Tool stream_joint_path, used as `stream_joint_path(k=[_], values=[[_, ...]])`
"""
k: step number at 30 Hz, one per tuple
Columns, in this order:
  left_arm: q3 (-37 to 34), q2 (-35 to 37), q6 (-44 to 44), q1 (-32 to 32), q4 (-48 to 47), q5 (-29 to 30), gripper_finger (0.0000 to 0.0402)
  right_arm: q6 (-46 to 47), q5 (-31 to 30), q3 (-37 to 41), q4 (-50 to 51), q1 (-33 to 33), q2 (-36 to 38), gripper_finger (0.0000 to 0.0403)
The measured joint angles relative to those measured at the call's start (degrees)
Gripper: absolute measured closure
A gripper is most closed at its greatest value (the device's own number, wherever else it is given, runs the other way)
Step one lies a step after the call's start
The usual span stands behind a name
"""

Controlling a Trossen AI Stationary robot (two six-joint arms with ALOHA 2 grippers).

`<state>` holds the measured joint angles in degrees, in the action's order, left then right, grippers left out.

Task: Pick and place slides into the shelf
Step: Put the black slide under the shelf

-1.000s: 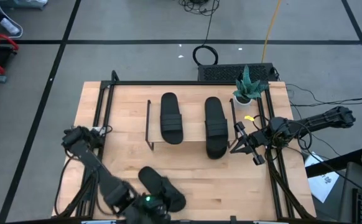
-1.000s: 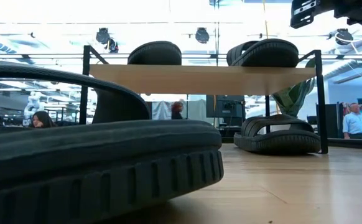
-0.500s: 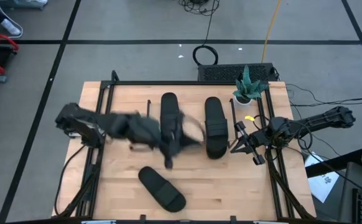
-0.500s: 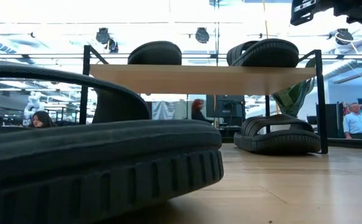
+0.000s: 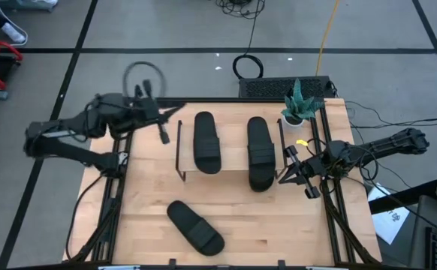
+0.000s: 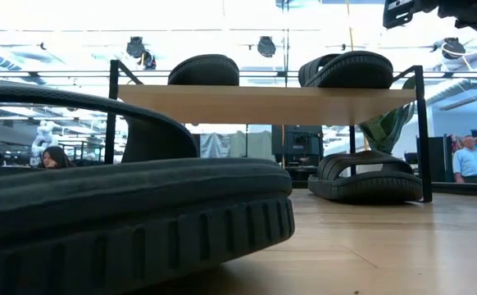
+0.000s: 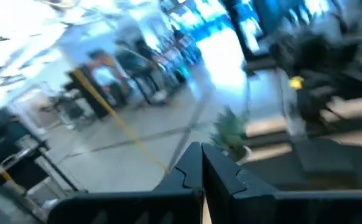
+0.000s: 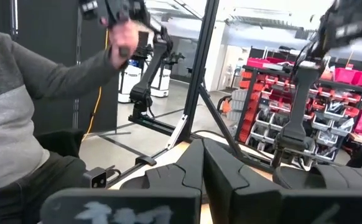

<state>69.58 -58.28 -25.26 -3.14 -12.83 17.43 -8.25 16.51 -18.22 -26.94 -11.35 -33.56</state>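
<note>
Two black slides [image 5: 207,141] [image 5: 260,137] lie sole-down on the shelf's light plank top [image 5: 233,154]; the low view shows them from the end [image 6: 204,70] [image 6: 347,70]. A third slide [image 6: 365,176] rests on the table under the shelf's right end. The fourth slide [image 5: 194,226] lies slantwise on the table near its near edge and fills the low view's left [image 6: 124,213]. My left gripper [image 5: 163,129] [image 7: 201,163] is shut and empty, raised by the shelf's far left corner. My right gripper [image 5: 286,174] [image 8: 203,163] is shut, just right of the shelf.
A small potted plant [image 5: 301,106] stands at the table's far right corner. Black rails [image 5: 127,142] frame the tabletop. In the right wrist view a person's grey sleeve [image 8: 19,93] and hand [image 8: 122,37] show beyond the table. Bare wood lies between shelf and near slide.
My left arm has swung fast from the table's near edge, beside the near slide, up and across the shelf's left end to the far left corner. The near slide stays where it was. My right arm has kept still.
</note>
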Motion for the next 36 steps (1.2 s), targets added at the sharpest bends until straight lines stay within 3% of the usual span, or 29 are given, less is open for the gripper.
stream_joint_path(k=[3, 5, 7, 8, 10, 12, 17, 19, 21, 24, 26, 36], values=[[-17.7, 9.0, 4.5, -2.7, 16.9, -4.9, 0.0402, 0.0, 0.0, 0.0, -0.1, 0.0, 0.0, 0.0403], [-28.0, 13.4, 10.0, -3.3, 27.9, -4.5, 0.0402, 0.0, 0.0, 0.0, -0.3, 0.0, 0.0, 0.0403], [-35.4, 16.9, 14.4, -1.5, 33.3, 9.6, 0.0402, 0.5, 0.0, 0.0, -0.3, 0.0, 0.0, 0.0403], [-38.3, 18.6, 14.4, 0.2, 34.2, 18.7, 0.0402, 1.0, 0.0, 0.0, -0.2, 0.0, 0.0, 0.0403], [-43.8, 21.5, 12.0, 3.2, 34.3, 30.5, 0.0402, 1.7, -0.1, 0.0, 0.2, 0.0, 0.0, 0.0403], [-48.3, 24.0, 10.8, 5.5, 36.2, 34.7, 0.0402, 1.7, -0.1, 0.0, 0.9, 0.0, 0.0, 0.0403], [-59.6, 31.0, 10.6, 11.8, 49.1, 36.3, 0.0402, 0.6, -0.2, 0.0, 2.8, 0.0, 0.0, 0.0403], [-64.6, 32.3, 8.9, 12.7, 52.4, 31.1, 0.0402, -0.2, -0.2, 0.0, 3.4, 0.1, 0.0, 0.0403], [-68.7, 34.0, 6.3, 12.7, 54.4, 21.5, 0.0401, -1.2, -0.2, 0.0, 4.0, 0.0, 0.0, 0.0403], [-68.4, 36.0, 4.4, 12.0, 50.2, 8.8, 0.0401, -3.7, -0.2, 0.0, 5.1, 0.0, 0.0, 0.0403], [-68.5, 35.9, 4.3, 11.3, 47.7, 3.5, 0.0401, -4.8, -0.2, 0.0, 5.1, 0.0, 0.0, 0.0403], [-68.5, 35.8, 4.9, 9.9, 46.6, -0.4, 0.0401, -9.7, -1.5, 0.0, 4.9, 0.0, -0.1, 0.0403]])
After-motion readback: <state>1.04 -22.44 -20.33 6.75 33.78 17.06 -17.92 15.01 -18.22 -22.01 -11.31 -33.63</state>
